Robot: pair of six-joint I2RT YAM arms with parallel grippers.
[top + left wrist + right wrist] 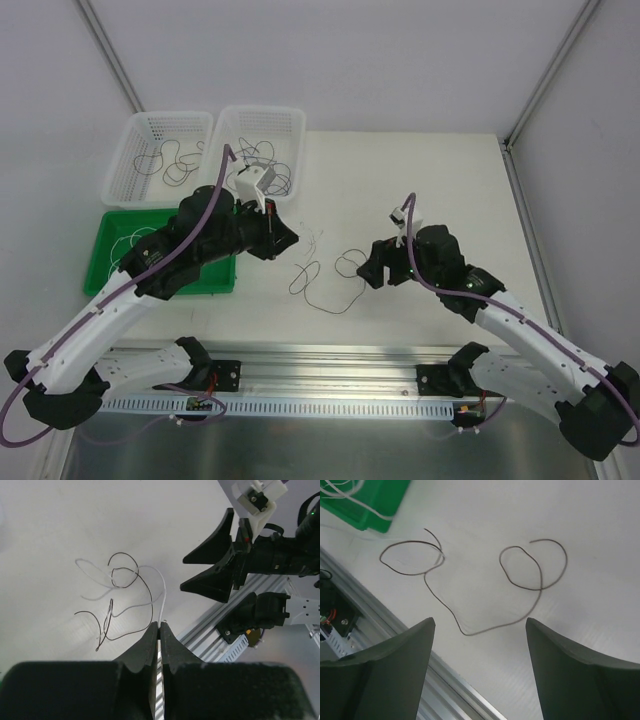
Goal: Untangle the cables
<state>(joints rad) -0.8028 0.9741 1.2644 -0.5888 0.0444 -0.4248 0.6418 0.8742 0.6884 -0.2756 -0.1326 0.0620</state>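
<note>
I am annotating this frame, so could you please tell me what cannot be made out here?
Left wrist: the white cable ends hidden inside the shut left gripper.
Top view: that cable is too faint against the table to trace.
Top view: the left arm covers part of the green bin.

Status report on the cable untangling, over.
Left hand shut on white cable. Right hand open, over dark cable. White cable crosses dark loops near left hand.
</note>
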